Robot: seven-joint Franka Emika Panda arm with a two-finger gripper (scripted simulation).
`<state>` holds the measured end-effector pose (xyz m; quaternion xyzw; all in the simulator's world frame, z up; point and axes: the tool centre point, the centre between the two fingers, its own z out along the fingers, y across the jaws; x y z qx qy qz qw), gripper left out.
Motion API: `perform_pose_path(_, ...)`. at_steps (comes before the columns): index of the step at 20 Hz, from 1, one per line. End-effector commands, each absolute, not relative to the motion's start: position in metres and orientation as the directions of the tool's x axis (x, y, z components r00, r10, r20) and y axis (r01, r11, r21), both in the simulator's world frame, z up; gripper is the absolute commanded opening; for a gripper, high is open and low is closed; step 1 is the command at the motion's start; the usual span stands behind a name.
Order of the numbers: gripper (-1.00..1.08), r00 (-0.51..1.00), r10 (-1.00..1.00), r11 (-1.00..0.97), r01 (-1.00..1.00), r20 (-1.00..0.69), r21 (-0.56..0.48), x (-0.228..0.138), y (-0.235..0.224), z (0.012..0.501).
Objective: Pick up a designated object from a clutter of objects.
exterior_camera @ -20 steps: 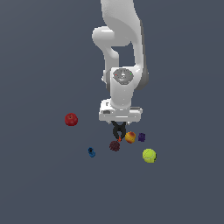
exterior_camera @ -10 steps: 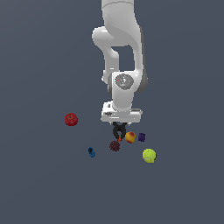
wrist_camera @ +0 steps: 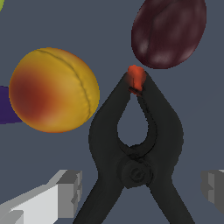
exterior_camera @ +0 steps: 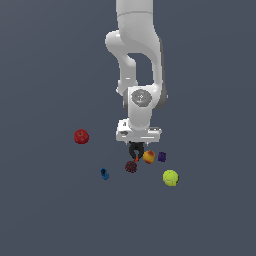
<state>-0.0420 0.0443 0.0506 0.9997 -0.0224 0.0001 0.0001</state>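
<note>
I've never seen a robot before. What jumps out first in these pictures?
The tall white arm reaching down over a handful of small things on a dark floor. In the wrist view a black clamp fills the picture, its orange-red tip beside a maroon ball and next to an orange-yellow fruit. The gripper has a finger on either side of it, not touching.

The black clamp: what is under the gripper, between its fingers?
The black clamp lies between the open fingers. Its handle ends run out of the wrist view.
</note>
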Motion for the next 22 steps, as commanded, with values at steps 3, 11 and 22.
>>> perform_pose_path(3,1.00,0.999,-0.045,-0.999,-0.045,0.000,0.000,-0.043,0.045,0.031)
perform_pose_path(11,-1.00,0.999,-0.045,-0.999,-0.045,0.000,0.000,-0.043,0.045,0.019)
perform_pose_path(22,-1.00,0.999,-0.045,-0.999,-0.045,0.001,0.000,-0.043,0.045,0.020)
